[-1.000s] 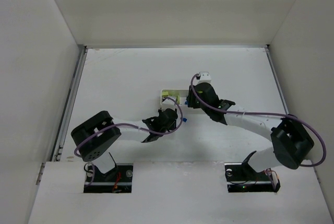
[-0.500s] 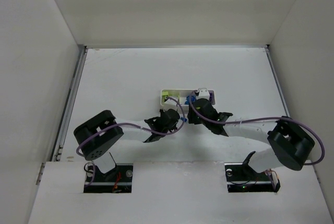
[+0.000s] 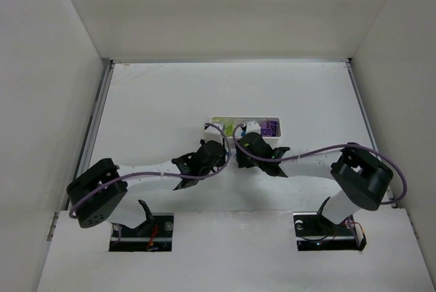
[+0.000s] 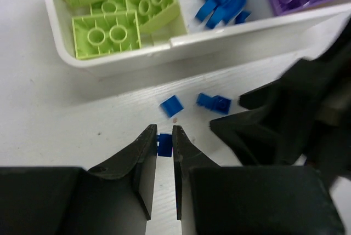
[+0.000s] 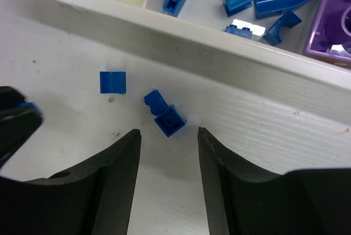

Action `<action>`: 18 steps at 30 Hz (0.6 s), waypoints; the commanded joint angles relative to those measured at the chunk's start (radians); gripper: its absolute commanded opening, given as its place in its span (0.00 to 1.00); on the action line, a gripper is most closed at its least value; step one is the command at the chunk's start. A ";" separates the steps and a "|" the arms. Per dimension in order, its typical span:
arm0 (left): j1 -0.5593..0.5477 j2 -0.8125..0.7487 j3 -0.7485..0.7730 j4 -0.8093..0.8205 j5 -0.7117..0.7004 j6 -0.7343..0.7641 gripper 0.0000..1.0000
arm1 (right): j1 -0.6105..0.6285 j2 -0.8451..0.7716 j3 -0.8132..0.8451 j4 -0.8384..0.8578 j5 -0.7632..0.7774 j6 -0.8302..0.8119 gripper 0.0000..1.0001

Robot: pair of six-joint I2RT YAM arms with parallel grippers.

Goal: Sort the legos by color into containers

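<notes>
White table (image 5: pixel 274 125) carries white tray (image 5: pixel 219 54); just beside its wall (outside): single blue brick (image 5: pixel 112 81), joined blue pair (image 5: pixel 166 115).

Top external: fixed, high above and behind both bases, facing down; distant, takes in the whole table (image 3: pixel 157 101).
Left wrist: close, looking past left gripper (image 4: pixel 164 133) toward tray (image 4: pixel 219 32).
Right wrist: closer, looking past right gripper (image 5: pixel 168 135).
Shared by both wrist views: tray wall, and flat blue brick (image 4: pixel 171 105) ahead.

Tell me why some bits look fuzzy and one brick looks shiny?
Left wrist view: the right arm's black fingers, at the right edge, look soft, probably too near the lens; the white three-part plastic tray is sharp. Right wrist view: light glints white on one small blue piece inside the tray. Top view: even light, the purple bricks only a smudge.
</notes>
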State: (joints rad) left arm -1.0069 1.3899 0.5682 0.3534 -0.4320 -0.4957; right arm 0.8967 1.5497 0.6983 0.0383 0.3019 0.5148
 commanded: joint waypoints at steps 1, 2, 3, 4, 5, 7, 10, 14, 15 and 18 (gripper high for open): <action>0.011 -0.087 0.001 -0.004 0.019 -0.018 0.10 | -0.006 0.029 0.047 0.015 -0.004 -0.035 0.50; 0.014 -0.104 0.002 -0.007 0.027 -0.023 0.10 | -0.008 0.038 0.053 0.011 -0.003 -0.039 0.49; 0.020 -0.120 0.004 -0.010 0.033 -0.026 0.10 | -0.008 0.046 0.059 0.005 -0.001 -0.042 0.48; 0.026 -0.130 0.007 -0.013 0.042 -0.029 0.10 | -0.008 0.055 0.064 0.003 0.002 -0.044 0.46; 0.034 -0.143 0.012 -0.014 0.053 -0.035 0.10 | -0.008 0.064 0.069 0.002 0.005 -0.047 0.46; 0.044 -0.153 0.018 -0.014 0.067 -0.043 0.10 | -0.006 0.073 0.072 0.002 0.008 -0.055 0.46; 0.061 -0.169 0.024 -0.014 0.084 -0.056 0.10 | -0.008 0.075 0.076 0.000 0.016 -0.059 0.43; 0.083 -0.189 0.027 -0.011 0.099 -0.067 0.11 | -0.015 0.082 0.081 -0.015 0.022 -0.071 0.36; 0.087 -0.193 0.027 -0.011 0.102 -0.069 0.11 | -0.015 0.079 0.084 -0.026 0.023 -0.071 0.34; 0.098 -0.200 0.032 -0.014 0.108 -0.070 0.11 | -0.015 0.078 0.081 -0.028 0.026 -0.070 0.26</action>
State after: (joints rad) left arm -0.9199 1.2255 0.5686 0.3309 -0.3401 -0.5541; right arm 0.8894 1.6131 0.7563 0.0330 0.3141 0.4557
